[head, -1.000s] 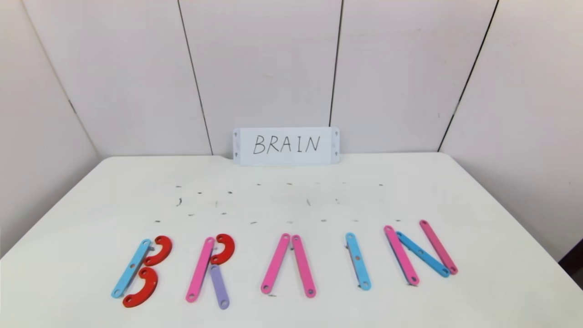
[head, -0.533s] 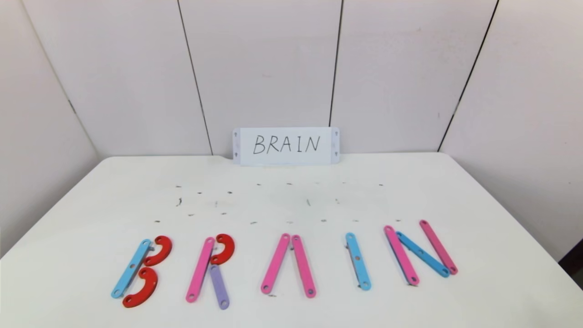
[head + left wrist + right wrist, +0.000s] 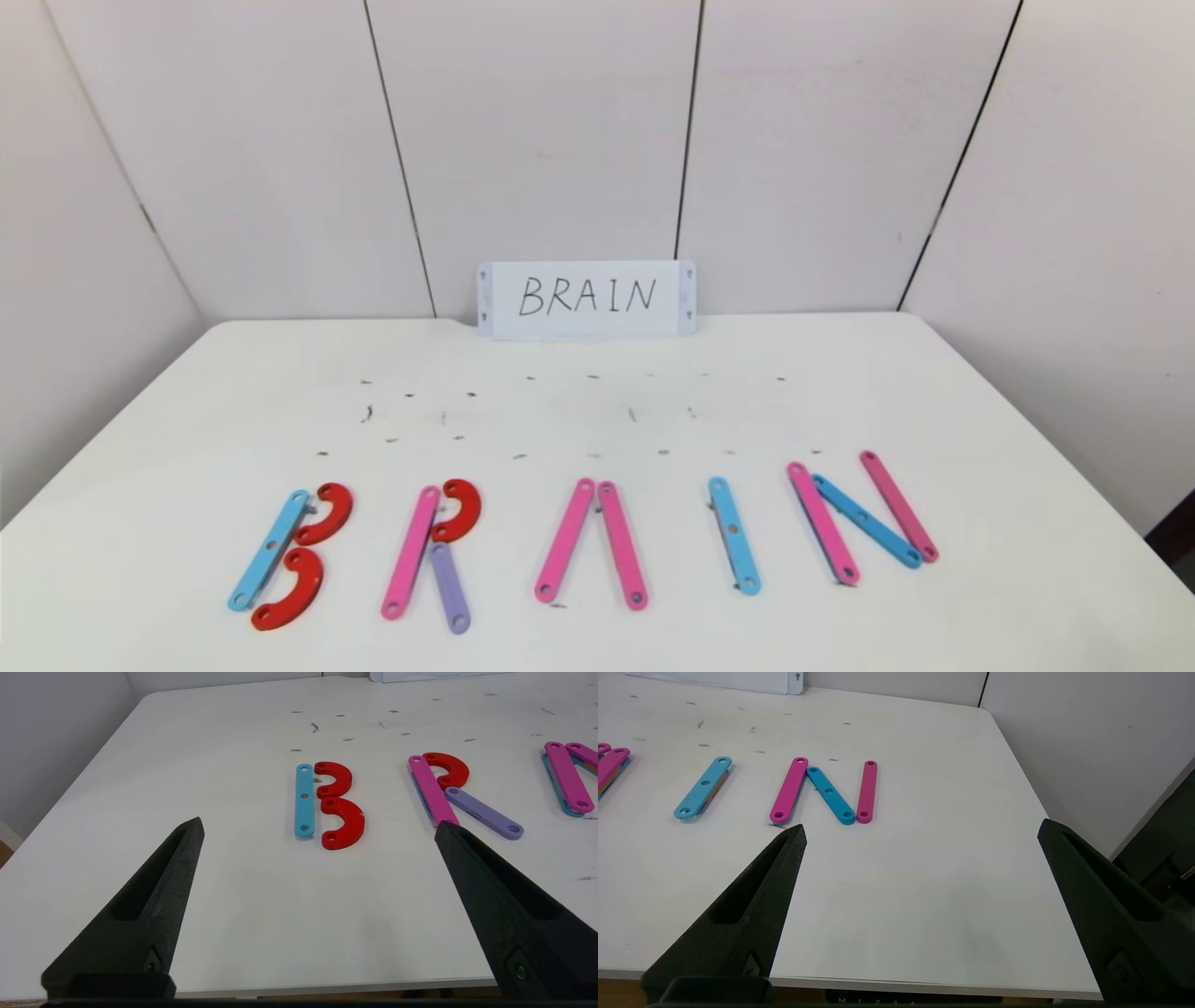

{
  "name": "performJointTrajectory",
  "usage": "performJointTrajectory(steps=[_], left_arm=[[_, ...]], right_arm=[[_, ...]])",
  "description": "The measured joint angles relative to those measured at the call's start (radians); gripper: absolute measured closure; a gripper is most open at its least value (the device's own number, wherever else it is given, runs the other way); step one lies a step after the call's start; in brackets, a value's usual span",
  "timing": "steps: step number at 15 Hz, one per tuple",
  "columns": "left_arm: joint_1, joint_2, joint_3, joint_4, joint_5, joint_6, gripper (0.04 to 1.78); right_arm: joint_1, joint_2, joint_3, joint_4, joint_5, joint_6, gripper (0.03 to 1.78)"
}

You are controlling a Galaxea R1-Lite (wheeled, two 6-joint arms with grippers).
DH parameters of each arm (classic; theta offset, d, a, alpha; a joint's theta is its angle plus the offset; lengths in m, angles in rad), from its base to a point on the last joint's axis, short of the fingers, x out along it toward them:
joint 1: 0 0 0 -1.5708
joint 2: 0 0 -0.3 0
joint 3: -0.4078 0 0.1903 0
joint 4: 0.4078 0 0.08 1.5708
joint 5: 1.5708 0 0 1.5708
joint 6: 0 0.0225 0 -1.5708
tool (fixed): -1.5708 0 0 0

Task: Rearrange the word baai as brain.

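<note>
Left gripper (image 3: 317, 828): two matte black tapered fingers (image 3: 154, 896) with hollowed inner faces, spread wide apart with nothing between them, hanging above the table's near edge on the robot's left, short of the letter B.
Right gripper (image 3: 922, 830): same wedge-shaped black fingers (image 3: 752, 905), also held wide apart and empty, above the near edge on the robot's right, short of the letter N.
Table (image 3: 597, 635): smooth white top with rounded corners, speckled with small dark scuff marks in its middle band.
Word (image 3: 597, 541): flat glossy plastic pieces with round holes, lying in one row across the near part of the table, reading B R A I N.
B (image 3: 285, 555): one light-blue straight bar (image 3: 269, 551) and two red C-shaped curves (image 3: 291, 588) stacked one above the other, touching its right side.
R (image 3: 431, 551): a pink bar (image 3: 411, 551), one red curve at its top, and a purple bar (image 3: 450, 588) slanting down as the leg.
A (image 3: 591, 543): two pink bars meeting at the top, spread at the bottom, with no crossbar.
I (image 3: 734, 534): a single light-blue bar, slightly tilted; the right wrist view shows another coloured layer beneath it.
N (image 3: 864, 516): two pink bars joined by a blue diagonal (image 3: 866, 521), its lower end touching the right bar.
Card (image 3: 586, 299): white rectangle with BRAIN handwritten in black, standing against the panelled wall at the far edge.
</note>
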Motion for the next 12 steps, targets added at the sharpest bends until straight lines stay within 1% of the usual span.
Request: performJointTrajectory(steps=[4,12], left_arm=[[0.0,0.0,0.006,-0.011,-0.005,-0.016,0.08],[0.0,0.0,0.016,-0.026,0.01,-0.039,0.08]], right_arm=[[0.0,0.0,0.0,0.0,-0.004,0.04,0.07],[-0.001,0.001,0.0,-0.002,-0.008,0.046,0.07]])
